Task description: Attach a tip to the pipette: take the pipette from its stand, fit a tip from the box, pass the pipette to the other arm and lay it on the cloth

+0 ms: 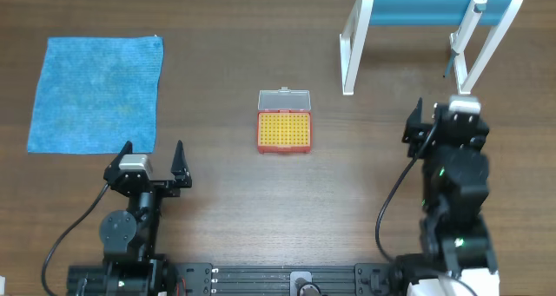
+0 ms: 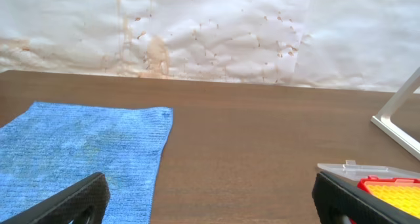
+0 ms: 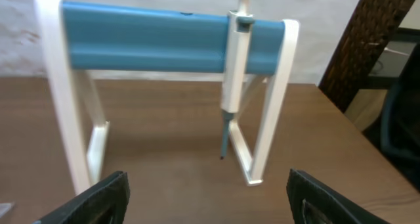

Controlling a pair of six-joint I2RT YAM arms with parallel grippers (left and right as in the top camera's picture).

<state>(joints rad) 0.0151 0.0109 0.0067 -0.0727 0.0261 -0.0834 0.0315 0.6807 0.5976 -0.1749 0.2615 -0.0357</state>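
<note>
The white pipette (image 1: 465,46) with its blue shaft hangs upright on the blue-and-white stand (image 1: 417,8) at the back right; in the right wrist view the pipette (image 3: 234,69) sits near one end of the stand's blue bar (image 3: 144,46). My right gripper (image 1: 447,115) is in front of the stand, open (image 3: 207,207) and holding nothing. The tip box (image 1: 283,131), orange with yellow tips and its clear lid folded back, stands mid-table. A blue cloth (image 1: 95,95) lies flat at the back left. Just in front of the cloth, my left gripper (image 1: 149,157) is open and empty (image 2: 210,209).
The left wrist view looks over the cloth (image 2: 79,152) toward a white papered wall, with the tip box (image 2: 387,188) and a foot of the stand (image 2: 400,119) off to one side. Bare wooden table lies between cloth, box and stand.
</note>
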